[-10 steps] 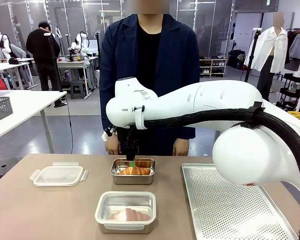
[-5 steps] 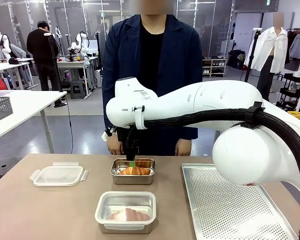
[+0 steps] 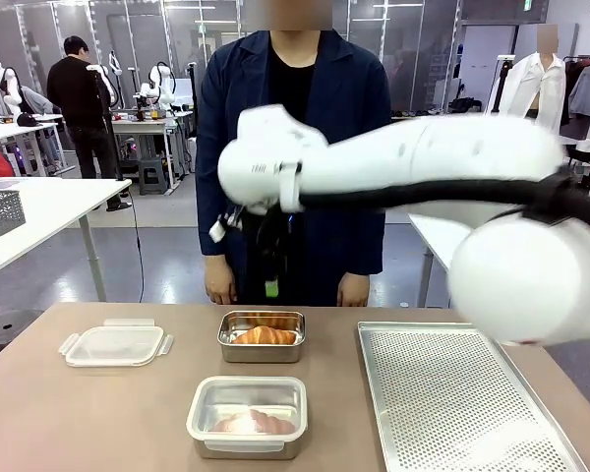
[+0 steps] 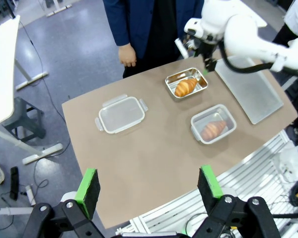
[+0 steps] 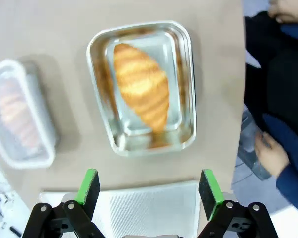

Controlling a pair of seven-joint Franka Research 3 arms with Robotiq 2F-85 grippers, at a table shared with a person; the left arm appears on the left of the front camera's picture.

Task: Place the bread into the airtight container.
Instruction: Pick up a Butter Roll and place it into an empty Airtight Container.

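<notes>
Right pincer point(image 3: 271, 285) hangs blurred in the front view, above the far steel container point(image 3: 262, 336) and clear of it; only a green pad can be made out, so the gap between its fingers cannot be read here. A croissant point(image 3: 265, 335) lies inside that container. At 6 o'clock from it sits a second container point(image 3: 247, 415) under a clear cover, its bread point(image 3: 252, 424) only a pale shape through the plastic. A loose lid point(image 3: 115, 345) rests at 9 o'clock on the bench point(image 3: 69, 413), and a perforated tray point(image 3: 452, 403) at 3 o'clock runs off the bottom edge. The person's hands point(image 3: 219, 286) hang beside the far edge, on either side of the pincer.

From the left wrist, the left pincer point(image 4: 148, 184) stands wide apart and empty, high over the bench's near edge. Far off lie the croissant container at 1 o'clock, the covered container at 3 o'clock and the lid just left of centre, all small.

From the right wrist, the right pincer's pads are spread wide with nothing between them. The croissant lies at 12 o'clock in its open container, slightly blurred. The covered container is cut off at 9 o'clock, and a hand shows at 3 o'clock.
</notes>
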